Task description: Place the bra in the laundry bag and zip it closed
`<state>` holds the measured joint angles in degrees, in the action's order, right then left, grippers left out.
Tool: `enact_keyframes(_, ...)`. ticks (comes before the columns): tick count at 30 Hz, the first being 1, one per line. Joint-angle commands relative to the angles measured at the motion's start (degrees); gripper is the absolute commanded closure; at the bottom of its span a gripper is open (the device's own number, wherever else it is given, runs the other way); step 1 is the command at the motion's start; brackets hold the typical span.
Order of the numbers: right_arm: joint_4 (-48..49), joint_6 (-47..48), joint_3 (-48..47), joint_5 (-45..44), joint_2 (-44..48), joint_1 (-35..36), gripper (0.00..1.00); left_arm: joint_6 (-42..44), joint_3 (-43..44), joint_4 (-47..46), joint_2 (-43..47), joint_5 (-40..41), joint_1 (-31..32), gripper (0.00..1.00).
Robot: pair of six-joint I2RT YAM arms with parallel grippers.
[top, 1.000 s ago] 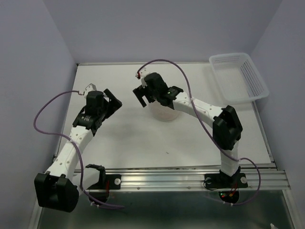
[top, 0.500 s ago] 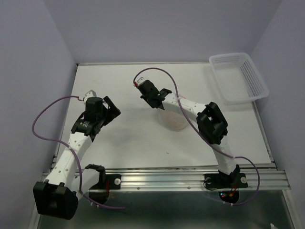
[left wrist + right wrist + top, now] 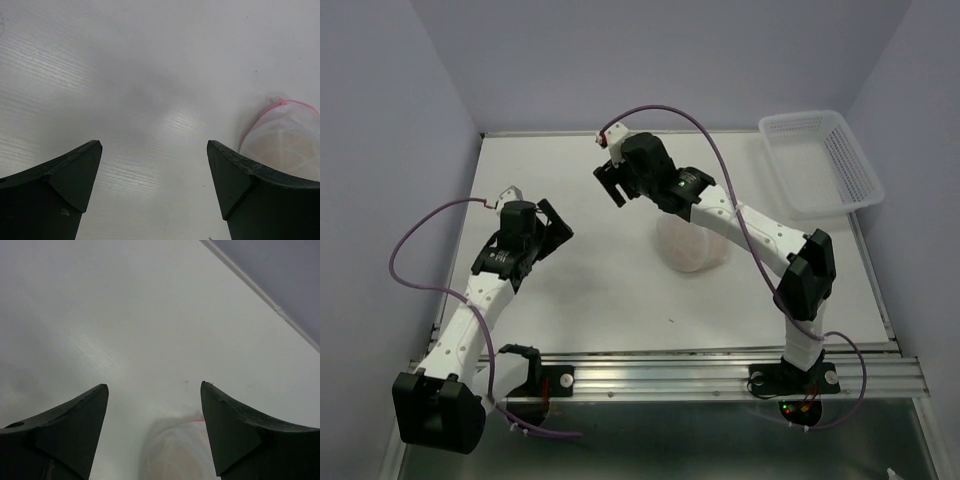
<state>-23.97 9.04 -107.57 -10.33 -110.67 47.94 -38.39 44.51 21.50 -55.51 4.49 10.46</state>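
The laundry bag (image 3: 691,246) lies mid-table as a roundish white mesh pouch, partly under my right forearm. In the left wrist view the laundry bag (image 3: 284,137) shows its pink-red zipper band (image 3: 296,102) along the top edge. The peach bra (image 3: 274,148) shows faintly through the mesh, inside the bag. My right gripper (image 3: 611,187) is open and empty, raised behind and to the left of the bag, which is blurred low between its fingers (image 3: 176,452). My left gripper (image 3: 560,216) is open and empty, well left of the bag.
A rigid white slotted plastic basket (image 3: 822,165) stands at the back right corner. The back wall edge runs close behind the right gripper. A metal rail (image 3: 720,375) lines the near table edge.
My right gripper has lifted off the bag and risen almost straight up. The bag now lies a little further right and nearer. The left arm has hardly moved.
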Motion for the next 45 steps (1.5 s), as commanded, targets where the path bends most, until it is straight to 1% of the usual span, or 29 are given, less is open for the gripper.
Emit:
enact_keyframes(1, -8.2, -0.3, 0.7, -19.1, -0.5, 0.3, 0.05, 0.9, 0.7, -2.9, -2.1, -1.3, -0.4, 0.01)
enact_keyframes(2, -10.1, 0.4, 1.2, -20.3, -0.6, 0.3, 0.00, 1.1, 0.3, -3.4, -2.3, -1.8, -0.4, 0.01)
enact_keyframes(3, -11.4, 0.7, 2.1, -21.0, -0.6, -0.3, 0.00, 1.3, 0.1, -3.8, -2.6, -2.2, -0.4, 0.01)
enact_keyframes(5, -14.3, 0.7, 4.0, -18.5, -0.2, -2.9, 0.00, 1.2, -0.6, -4.9, -2.9, -3.4, -0.4, 0.01)
enact_keyframes(6, -17.1, -0.1, 3.9, -14.8, -0.2, -4.2, 0.00, 1.2, -0.7, -5.1, -2.9, -3.9, -0.5, 0.01)
enact_keyframes(8, -20.4, -1.8, 3.3, -10.8, -0.1, -8.3, 0.00, 1.5, -0.7, -5.6, -3.1, -4.2, -0.4, 0.01)
enact_keyframes(9, -21.1, -1.6, 3.5, -7.3, -0.1, -9.3, 0.00, 1.6, -0.8, -5.6, -3.1, -4.2, -0.4, 0.01)
enact_keyframes(11, -21.9, -0.1, 5.2, -6.1, -0.1, -10.5, 0.00, 1.8, -0.8, -5.8, -3.4, -5.9, -0.4, 0.01)
enact_keyframes(14, -22.9, 1.9, 7.0, -3.6, -0.9, -10.5, 0.00, 1.8, -0.8, -5.6, -3.7, -5.9, -0.4, 0.01)
enact_keyframes(19, -25.3, 0.6, 8.6, -3.0, -3.1, -12.4, 0.00, 1.7, -1.1, -5.8, -3.6, -5.7, -0.5, 0.01)
enact_keyframes(21, -25.2, 0.6, 9.4, -0.6, -3.4, -13.1, 0.02, 1.5, -1.4, -6.4, -3.6, -5.6, -0.5, 0.01)
enact_keyframes(23, -25.5, 0.6, 9.4, 1.8, -3.2, -13.1, 0.08, 1.5, -1.3, -6.7, -3.6, -6.1, -0.5, 0.01)
enact_keyframes(24, -26.0, 0.6, 9.3, 6.6, -3.1, -13.1, 0.10, 1.4, -0.9, -6.6, -3.8, -6.2, -0.5, 0.01)
enact_keyframes(25, -26.1, 0.6, 9.3, 9.2, -2.9, -13.1, 0.12, 1.6, -0.8, -6.6, -3.8, -6.6, -0.5, 0.01)
enact_keyframes(26, -26.0, -0.5, 10.1, 11.6, -2.4, -13.1, 0.16, 1.6, -0.7, -6.7, -3.8, -6.7, -0.5, 0.01)
enact_keyframes(27, -26.1, -1.1, 11.5, 15.8, -2.4, -13.1, 0.19, 1.6, -0.7, -6.7, -3.6, -6.4, -0.5, 0.01)
enact_keyframes(28, -26.0, -1.8, 12.5, 17.3, -2.3, -13.1, 0.21, 1.6, -0.8, -6.8, -3.6, -6.3, -0.5, 0.01)
enact_keyframes(29, -25.9, -4.4, 13.3, 18.3, -2.2, -13.1, 0.35, 1.5, -0.9, -7.3, -3.6, -6.2, -0.5, 0.01)
enact_keyframes(30, -25.8, -5.4, 14.4, 19.5, -1.9, -13.1, 0.44, 1.5, -0.9, -7.3, -3.6, -6.2, -0.5, 0.01)
enact_keyframes(31, -25.9, -6.1, 15.4, 20.8, -1.6, -13.1, 0.56, 1.5, -0.9, -7.4, -3.7, -6.2, -0.5, 0.01)
enact_keyframes(32, -25.7, -7.3, 18.1, 20.6, 0.0, -13.1, 0.82, 1.5, -0.9, -7.4, -3.8, -6.3, -0.6, 0.01)
enact_keyframes(34, -25.0, -6.7, 20.8, 21.9, 2.4, -13.1, 0.99, 1.6, -1.1, -7.8, -4.3, -6.3, -0.5, 0.01)
enact_keyframes(36, -23.6, -4.9, 24.1, 25.9, 6.7, -12.2, 0.99, 1.6, -1.4, -8.6, -4.9, -6.4, -0.6, 0.01)
enact_keyframes(37, -21.1, -3.3, 24.9, 30.3, 8.2, -11.5, 0.99, 1.6, -1.4, -9.0, -5.2, -6.6, -0.5, 0.01)
enact_keyframes(38, -19.4, -0.7, 25.6, 31.4, 9.6, -9.6, 0.99, 1.6, -1.4, -9.4, -6.0, -7.4, -0.5, 0.01)
enact_keyframes(40, -12.4, 1.0, 27.0, 34.1, 13.0, -9.1, 0.99, 1.7, -1.2, -10.2, -7.4, -8.7, -0.6, 0.01)
enact_keyframes(42, -8.3, 2.4, 26.7, 35.5, 14.0, -9.1, 0.99, 1.8, -0.8, -10.6, -8.2, -9.4, -0.6, 0.01)
enact_keyframes(43, -4.5, 4.4, 25.8, 35.2, 14.3, -9.1, 0.99, 1.8, -0.8, -10.8, -8.7, -9.7, -0.6, 0.01)
enact_keyframes(45, -0.9, 6.8, 25.0, 34.1, 14.2, -9.1, 0.99, 1.7, -0.6, -11.0, -9.1, -9.8, -0.7, 0.01)
